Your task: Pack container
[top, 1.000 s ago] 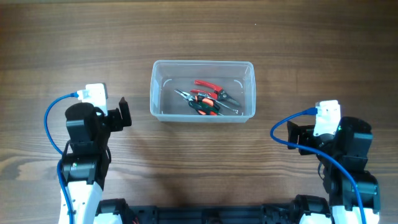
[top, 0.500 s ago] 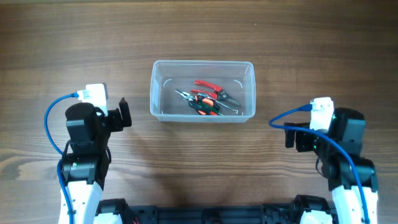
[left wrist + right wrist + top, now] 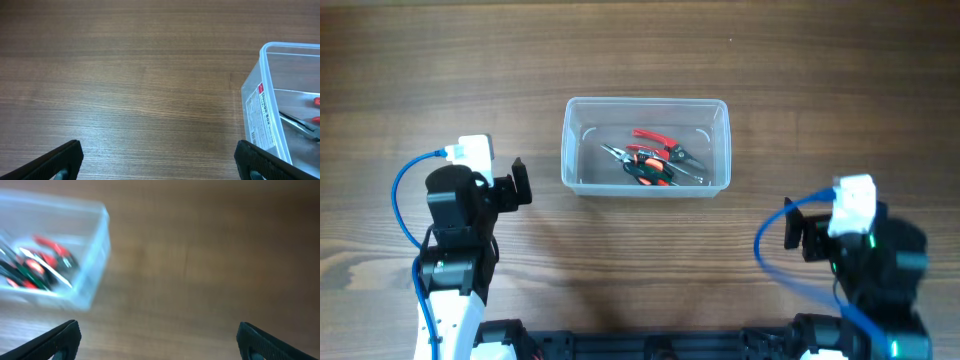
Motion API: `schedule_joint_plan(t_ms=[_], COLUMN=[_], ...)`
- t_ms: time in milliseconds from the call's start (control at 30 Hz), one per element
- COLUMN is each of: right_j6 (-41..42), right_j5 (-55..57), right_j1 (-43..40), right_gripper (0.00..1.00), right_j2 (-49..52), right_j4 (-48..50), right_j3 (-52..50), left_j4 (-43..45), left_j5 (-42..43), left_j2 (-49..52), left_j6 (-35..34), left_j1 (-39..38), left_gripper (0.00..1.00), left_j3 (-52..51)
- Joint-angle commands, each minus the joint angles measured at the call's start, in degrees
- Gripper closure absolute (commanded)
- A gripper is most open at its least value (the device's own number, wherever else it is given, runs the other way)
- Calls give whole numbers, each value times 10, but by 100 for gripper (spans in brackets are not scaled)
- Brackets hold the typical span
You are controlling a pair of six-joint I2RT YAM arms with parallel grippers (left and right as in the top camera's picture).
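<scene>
The clear plastic container (image 3: pixel 646 146) stands in the middle of the wooden table. Inside lie several hand tools with red, orange and green handles (image 3: pixel 652 158). The container also shows at the right of the left wrist view (image 3: pixel 280 105) and, blurred, at the upper left of the right wrist view (image 3: pixel 90 265). My left gripper (image 3: pixel 520 183) is open and empty, left of the container; its fingers frame bare wood (image 3: pixel 160 160). My right gripper (image 3: pixel 796 232) is open and empty, at the lower right of the container; it also shows in its wrist view (image 3: pixel 160 340).
A white label with red print (image 3: pixel 263 117) is stuck on the container's short left wall. Bare wooden table (image 3: pixel 640 270) lies all round the container. Blue cables loop beside each arm.
My right arm has risen a little and its wrist view is motion-blurred. The left arm and the container have not moved.
</scene>
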Motion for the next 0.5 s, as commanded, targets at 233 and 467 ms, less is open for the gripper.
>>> schedule_joint_plan(t_ms=[233,467], right_j6=[0,-28], right_j5=[13,13], right_j1=[50,72], right_gripper=[0,0], right_j2=[-197,-219], right_j4=[206,449], right_j3=[-148,-276], left_j4=[2,2], left_j5=[-2,-2], left_j2=[1,1], left_j6=[11,11], left_j1=[-1,-1], left_gripper=[0,0], left_j3=[-3,-3])
